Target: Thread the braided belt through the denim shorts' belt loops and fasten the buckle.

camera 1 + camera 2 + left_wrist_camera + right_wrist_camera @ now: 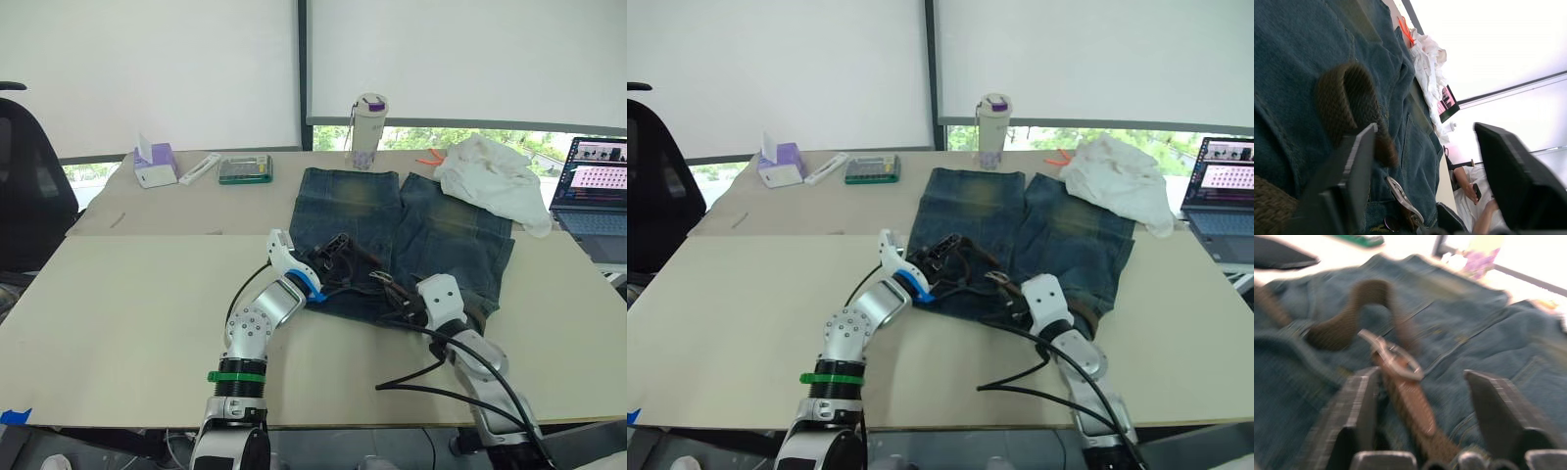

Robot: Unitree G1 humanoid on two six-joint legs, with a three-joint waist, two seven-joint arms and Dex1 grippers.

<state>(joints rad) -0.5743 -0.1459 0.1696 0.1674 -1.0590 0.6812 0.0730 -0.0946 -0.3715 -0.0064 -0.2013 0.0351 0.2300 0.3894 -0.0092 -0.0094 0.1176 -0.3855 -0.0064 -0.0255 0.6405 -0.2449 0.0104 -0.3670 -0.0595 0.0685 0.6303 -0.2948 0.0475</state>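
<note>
Two pale beige tables (127,323) stand pushed together, the seam between them running across. The denim shorts (446,230) lie flat across both, waistband toward the near edge, with the braided belt (348,257) looped over them. On the far table rest a white cloth (495,181), a tissue box (154,164), a green-edged tray (245,169), a lidded cup (368,130) and an open laptop (593,201).
</note>
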